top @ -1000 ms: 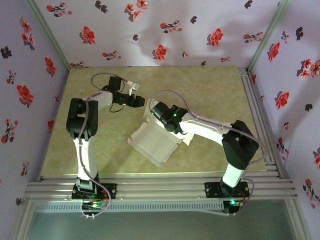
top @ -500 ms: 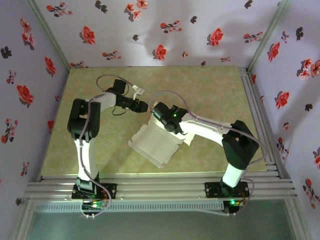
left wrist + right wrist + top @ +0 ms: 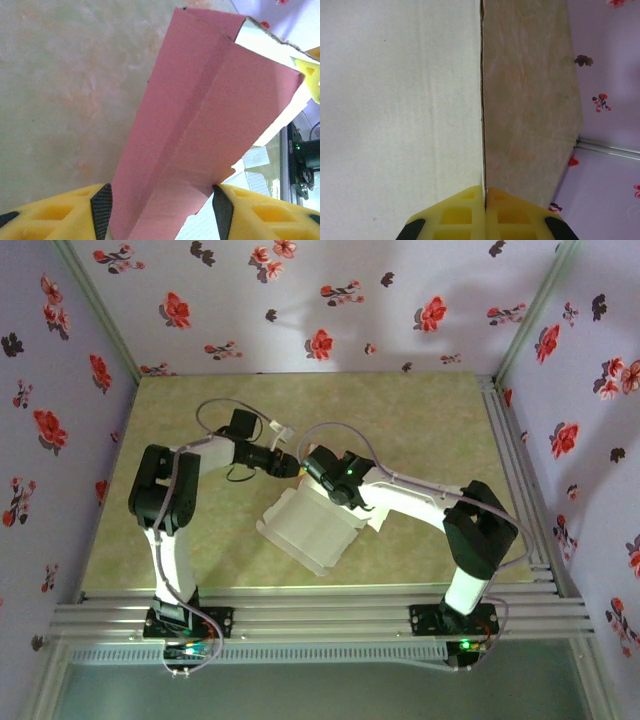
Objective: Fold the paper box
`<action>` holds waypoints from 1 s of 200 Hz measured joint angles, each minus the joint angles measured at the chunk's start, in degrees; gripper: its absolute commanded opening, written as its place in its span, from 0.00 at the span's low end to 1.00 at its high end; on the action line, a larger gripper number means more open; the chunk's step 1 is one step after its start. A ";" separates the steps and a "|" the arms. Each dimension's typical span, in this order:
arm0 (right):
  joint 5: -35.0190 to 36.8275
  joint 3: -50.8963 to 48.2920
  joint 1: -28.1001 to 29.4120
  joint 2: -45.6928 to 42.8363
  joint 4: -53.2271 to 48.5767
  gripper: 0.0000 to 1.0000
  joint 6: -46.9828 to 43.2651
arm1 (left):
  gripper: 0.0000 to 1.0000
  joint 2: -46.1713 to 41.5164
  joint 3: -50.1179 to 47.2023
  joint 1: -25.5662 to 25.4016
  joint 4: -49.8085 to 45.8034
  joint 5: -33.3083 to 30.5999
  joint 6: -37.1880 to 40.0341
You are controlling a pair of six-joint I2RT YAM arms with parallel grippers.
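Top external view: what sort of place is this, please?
Probably a robot test cell, not a home: flower-patterned walls enclose a table edged with aluminium rails, where the left arm and right arm are bolted.

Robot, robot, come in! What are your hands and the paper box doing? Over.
Right hand shut on paper box edge. Left hand open, pink panel between its jaws. Nothing in the way.

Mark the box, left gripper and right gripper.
box (image 3: pixel 200 125): left wrist view, pink face of the panel.
left gripper (image 3: pixel 162 207): left wrist view, midway between the fingertips.
right gripper (image 3: pixel 484 197): right wrist view, seam where the fingertips meet.
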 measured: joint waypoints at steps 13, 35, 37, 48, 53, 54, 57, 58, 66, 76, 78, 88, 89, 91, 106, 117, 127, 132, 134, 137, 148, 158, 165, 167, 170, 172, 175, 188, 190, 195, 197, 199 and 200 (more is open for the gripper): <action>0.07 0.00 0.26 0.00 0.00 0.00 0.00 | 0.57 -0.52 -0.90 -0.11 1.90 -0.50 -0.81; 0.17 0.00 0.59 0.00 0.02 0.00 0.00 | 0.54 -1.09 -2.01 -0.22 4.63 -1.73 -2.14; 0.17 0.00 0.61 0.00 0.02 0.00 0.00 | 0.54 -1.11 -2.08 -0.24 4.81 -1.79 -2.36; 0.20 0.00 0.72 0.00 0.02 0.00 0.00 | 0.52 -1.14 -2.19 -0.31 5.77 -2.40 -2.80; 0.24 0.00 0.74 0.00 0.04 0.00 0.00 | 0.51 -1.14 -2.21 -0.37 6.14 -2.67 -2.97; 0.24 0.00 0.74 0.00 0.04 0.00 0.00 | 0.51 -1.14 -2.21 -0.37 6.23 -2.69 -2.99; 0.26 0.00 0.79 0.00 0.04 0.00 0.00 | 0.51 -1.14 -2.25 -0.42 6.51 -2.82 -3.13; 0.28 0.00 0.81 0.00 0.04 0.00 0.00 | 0.51 -1.14 -2.29 -0.42 6.67 -2.86 -3.17; 0.37 0.00 0.85 0.00 0.04 0.00 0.00 | 0.49 -1.14 -2.34 -0.48 7.26 -3.17 -3.39; 0.39 0.00 0.90 0.00 0.04 0.00 0.00 | 0.47 -1.14 -2.56 -0.57 8.13 -3.37 -3.93; 0.37 0.00 0.90 0.00 0.04 0.00 0.02 | 0.46 -1.14 -2.62 -0.61 8.31 -3.43 -4.04; 0.39 0.00 0.90 0.00 0.04 0.00 0.02 | 0.44 -1.14 -2.86 -0.68 9.11 -3.56 -4.46; 0.39 0.00 0.90 0.00 0.04 0.00 0.00 | 0.44 -1.14 -2.89 -0.68 9.18 -3.61 -4.55; 0.37 0.00 0.90 0.00 0.04 0.00 0.02 | 0.43 -1.14 -2.93 -0.72 9.40 -3.65 -4.68; 0.39 0.00 0.90 0.00 0.04 0.00 0.00 | 0.39 -1.14 -3.30 -0.81 10.84 -3.67 -5.35; 0.39 0.00 0.90 0.00 0.07 0.00 0.02 | 0.37 -1.14 -3.50 -0.92 11.65 -3.69 -5.92; 0.42 0.00 0.92 0.00 0.04 0.00 0.02 | 0.35 -1.14 -3.54 -1.03 12.15 -3.93 -6.08; 0.44 0.00 0.92 0.00 0.04 0.00 0.02 | 0.34 -1.14 -3.56 -1.11 12.44 -4.22 -6.19; 0.48 0.00 0.92 0.00 0.04 0.00 0.02 | 0.34 -1.14 -3.58 -1.11 12.52 -4.26 -6.21; 0.55 0.00 0.92 0.00 0.07 0.00 0.02 | 0.34 -1.14 -3.58 -1.20 12.61 -4.39 -6.29; 0.66 0.00 0.94 0.00 0.04 0.00 0.02 | 0.32 -1.14 -3.63 -1.38 13.22 -5.03 -6.40; 0.81 0.00 0.98 0.00 0.04 0.00 0.02 | 0.30 -1.16 -3.82 -1.60 13.81 -5.64 -6.58; 0.87 0.00 1.01 0.00 0.02 0.00 0.02 | 0.27 -1.20 -3.96 -1.70 14.21 -6.21 -6.67; 0.90 0.00 1.03 0.00 0.02 0.00 0.02 | 0.27 -1.22 -4.02 -1.75 14.34 -6.29 -6.71; 1.03 0.00 1.07 0.00 0.02 0.00 0.02 | 0.26 -1.25 -4.11 -1.81 14.45 -6.56 -6.84; 1.07 0.00 1.09 0.00 0.02 0.00 0.02 | 0.26 -1.27 -4.17 -1.84 14.67 -6.75 -6.86; 1.18 0.00 1.11 0.00 0.02 0.00 0.02 | 0.26 -1.38 -4.31 -1.90 14.88 -7.02 -6.93; 1.84 0.00 1.42 0.00 0.02 0.00 0.00 | 0.27 -1.92 -5.14 -2.08 15.96 -8.17 -7.08; 2.01 0.00 1.51 0.00 0.02 0.00 0.00 | 0.27 -2.05 -5.31 -2.12 16.15 -8.24 -7.26; 2.40 0.00 1.68 0.00 0.02 0.00 0.00 | 0.28 -2.34 -5.70 -2.19 16.68 -8.70 -7.56; 2.64 0.00 1.81 0.02 0.02 0.00 0.00 | 0.28 -2.47 -5.90 -2.25 16.92 -8.81 -7.65; 2.82 0.00 1.90 0.02 0.02 0.00 -0.02 | 0.29 -2.58 -6.10 -2.29 17.14 -8.96 -7.78; 2.97 0.00 1.95 0.02 0.02 0.00 -0.02 | 0.29 -2.62 -6.14 -2.32 17.20 -9.05 -7.80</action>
